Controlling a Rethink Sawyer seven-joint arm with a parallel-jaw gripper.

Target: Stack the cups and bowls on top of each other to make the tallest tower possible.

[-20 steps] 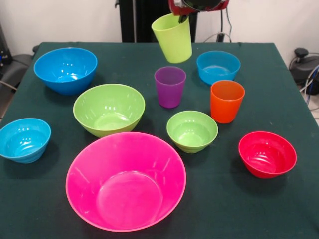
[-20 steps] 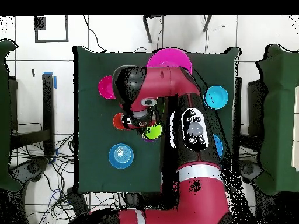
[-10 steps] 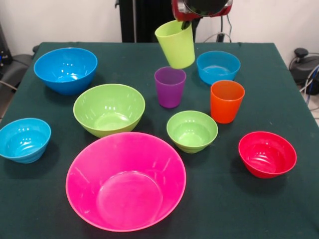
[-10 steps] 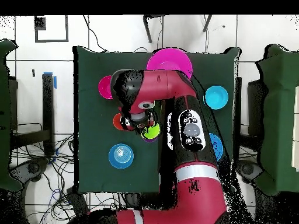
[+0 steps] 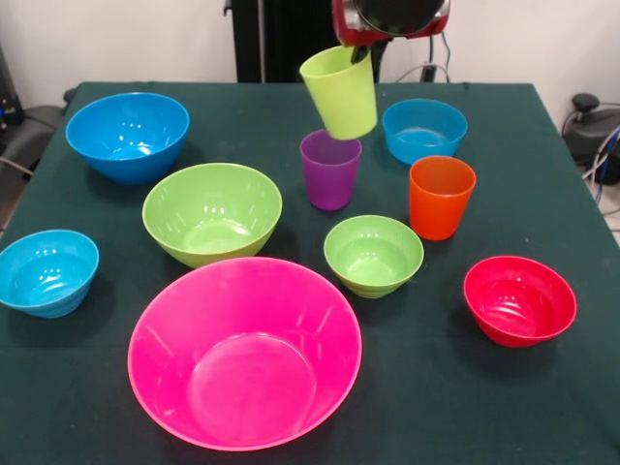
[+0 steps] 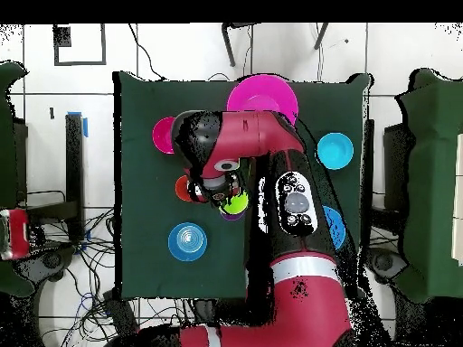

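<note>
The fingers (image 5: pixel 360 50) were clamped on the rim of the lime green cup (image 5: pixel 340 92), which hung tilted in the air, its base just above the mouth of the purple cup (image 5: pixel 330 170) standing on the dark green desk (image 5: pixel 542 387). Just beside the purple cup stood the orange cup (image 5: pixel 441 197), with a small light-blue bowl (image 5: pixel 423 129) behind it. The small green bowl (image 5: pixel 373 254) and the small red bowl (image 5: pixel 519 299) sat nearer the camera. The large green bowl (image 5: pixel 212 212), the large blue bowl (image 5: pixel 128 135), the other small light-blue bowl (image 5: pixel 46 271) and the huge pink bowl (image 5: pixel 244 351) each lay apart, none nested.
</note>
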